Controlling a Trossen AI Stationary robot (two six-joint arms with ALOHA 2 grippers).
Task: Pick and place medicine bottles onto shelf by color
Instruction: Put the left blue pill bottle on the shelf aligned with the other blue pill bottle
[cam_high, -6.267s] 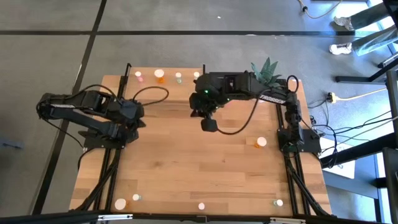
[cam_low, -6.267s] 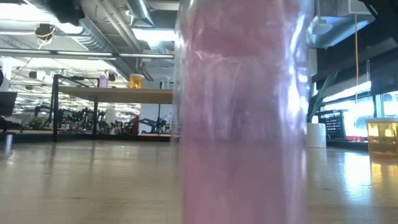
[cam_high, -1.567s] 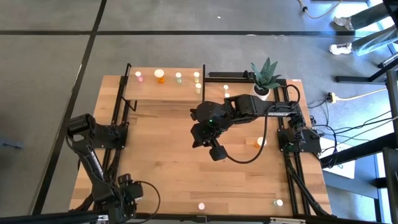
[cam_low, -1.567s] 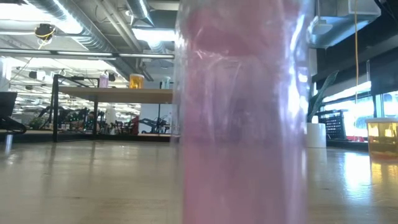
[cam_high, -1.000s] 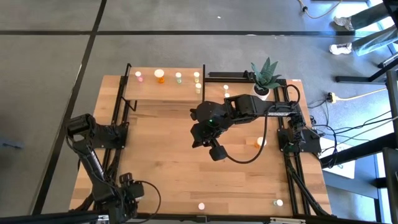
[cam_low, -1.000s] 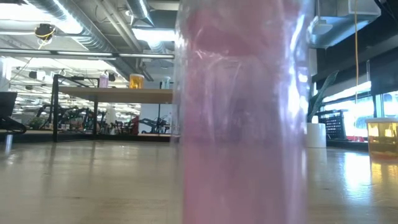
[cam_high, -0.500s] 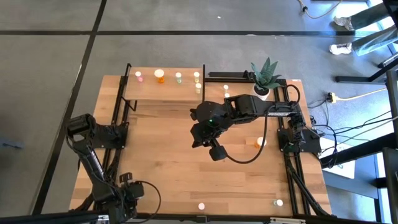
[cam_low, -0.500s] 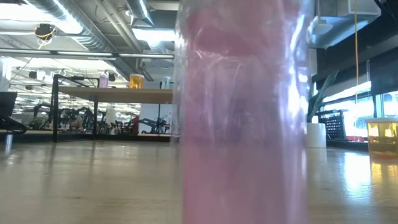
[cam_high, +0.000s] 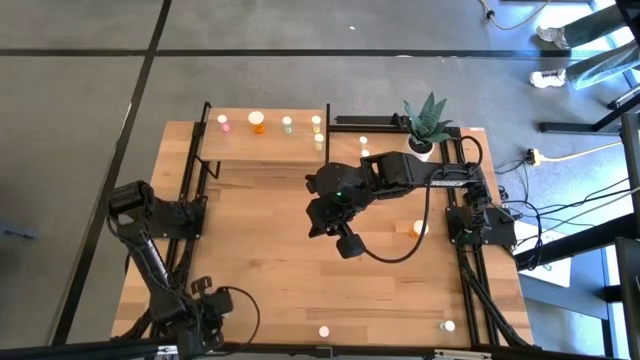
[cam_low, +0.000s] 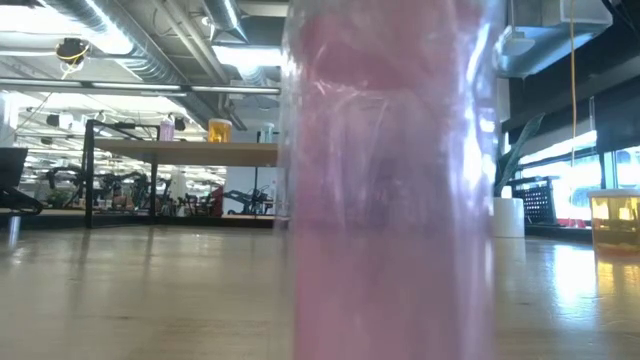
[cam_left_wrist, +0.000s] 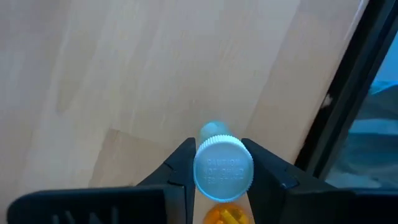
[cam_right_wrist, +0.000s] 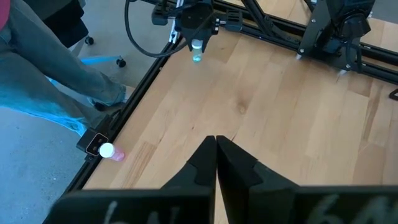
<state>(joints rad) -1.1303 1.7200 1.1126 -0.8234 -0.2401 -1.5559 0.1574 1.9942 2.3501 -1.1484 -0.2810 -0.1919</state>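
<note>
My left gripper (cam_high: 205, 308) is at the table's near left corner, pointing down, shut on a green medicine bottle with a white cap (cam_left_wrist: 224, 169). A larger orange bottle stands on the table just beside it. My right gripper (cam_right_wrist: 216, 146) hangs shut over the middle of the table (cam_high: 345, 243), holding nothing. The shelf (cam_high: 265, 145) stands at the far edge and carries a pink (cam_high: 223, 122), an orange (cam_high: 257, 121), a green (cam_high: 287, 124) and yellowish (cam_high: 317, 122) bottles on their bases. Loose bottles stand on the table: orange (cam_high: 418, 228), pink (cam_high: 323, 331), and one more (cam_high: 448, 325). My left gripper pinches the green bottle's white cap (cam_left_wrist: 200, 169) between its two fingers (cam_left_wrist: 182, 165), one on each side of the cap's rim. The fingers come from above, pointing down. The bottle stands upright between them; whether its base is on the table, the cap hides.
A potted plant (cam_high: 425, 125) stands at the far right, with two small bottles (cam_high: 363, 140) beside it. The pink bottle (cam_low: 390, 180) fills the low view right in front of the camera. Black frame rails (cam_left_wrist: 348, 93) run along the table's edge near my left gripper.
</note>
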